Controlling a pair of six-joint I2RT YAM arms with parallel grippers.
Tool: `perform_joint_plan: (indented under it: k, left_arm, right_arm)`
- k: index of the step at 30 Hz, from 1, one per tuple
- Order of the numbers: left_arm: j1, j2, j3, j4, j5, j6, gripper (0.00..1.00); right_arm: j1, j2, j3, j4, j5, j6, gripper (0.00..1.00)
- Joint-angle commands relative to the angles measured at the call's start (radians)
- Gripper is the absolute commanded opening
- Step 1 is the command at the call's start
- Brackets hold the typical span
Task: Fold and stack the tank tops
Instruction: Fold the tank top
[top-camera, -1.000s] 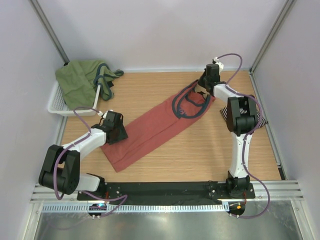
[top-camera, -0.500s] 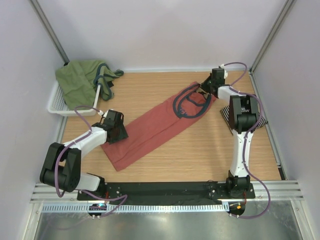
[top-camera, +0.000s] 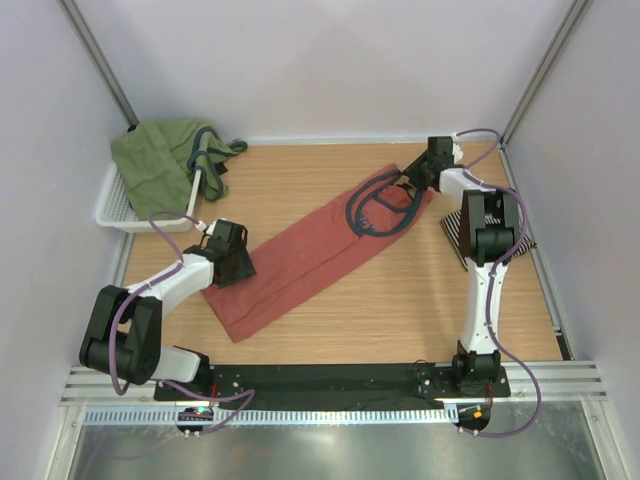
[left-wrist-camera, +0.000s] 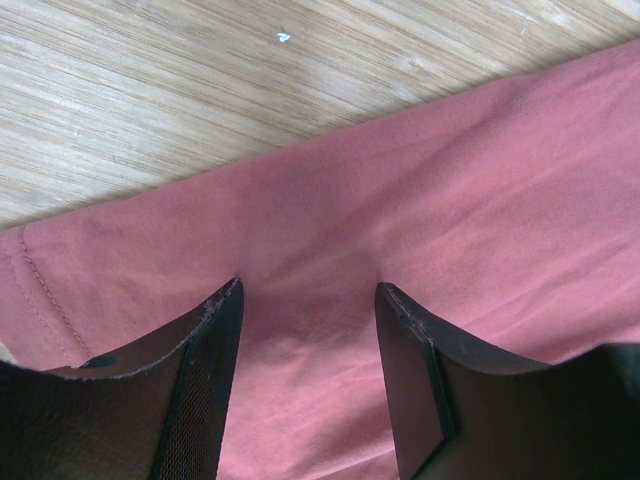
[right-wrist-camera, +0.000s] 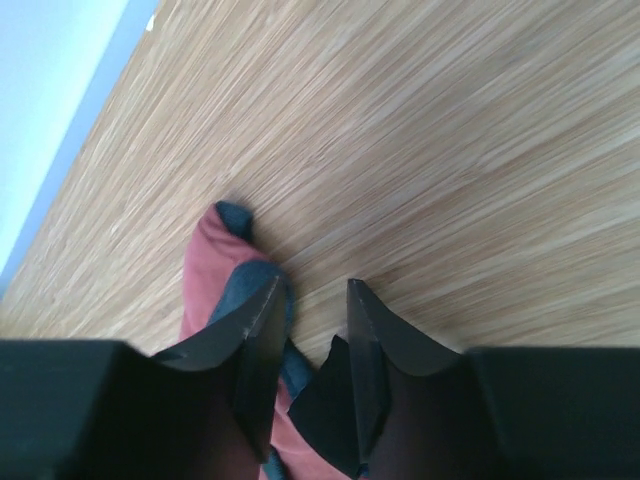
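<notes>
Left wrist, left end effector (left-wrist-camera: 308, 290) wide on smooth salmon top (left-wrist-camera: 470, 170), right end effector (right-wrist-camera: 308, 287) nearly closed, hold unclear

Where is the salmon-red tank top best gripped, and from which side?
Grip the salmon-red tank top at its hem edge beside the left hand and its teal-trimmed straps far right, from above: it lies flat, stretched diagonally across the table.

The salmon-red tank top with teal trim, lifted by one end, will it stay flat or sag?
Probably sags: the salmon-red cloth tank top lies limp, puckering slightly inside the left gripper. Likely light, since it looks thin. Pushed, it would probably bunch rather than slide whole.
</notes>
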Motion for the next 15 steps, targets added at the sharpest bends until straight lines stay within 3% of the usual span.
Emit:
perform_joint_plan:
  k: [1,10,15]
  left_arm:
    - [-0.005,-0.04,0.015,-0.005,-0.034,0.002,0.56]
    - [-0.005,-0.252,-0.005,-0.054,-0.038,-0.016,0.59]
    - [0.024,-0.31,0.0,-0.098,-0.085,-0.05,0.65]
  right_arm:
    - [-0.018,-0.029,0.013,-0.099,0.061,-0.027,0.42]
    - [0.022,-0.206,0.02,-0.244,0.141,-0.153,0.63]
    - [0.089,-0.385,-0.189,-0.249,0.19,-0.171,0.58]
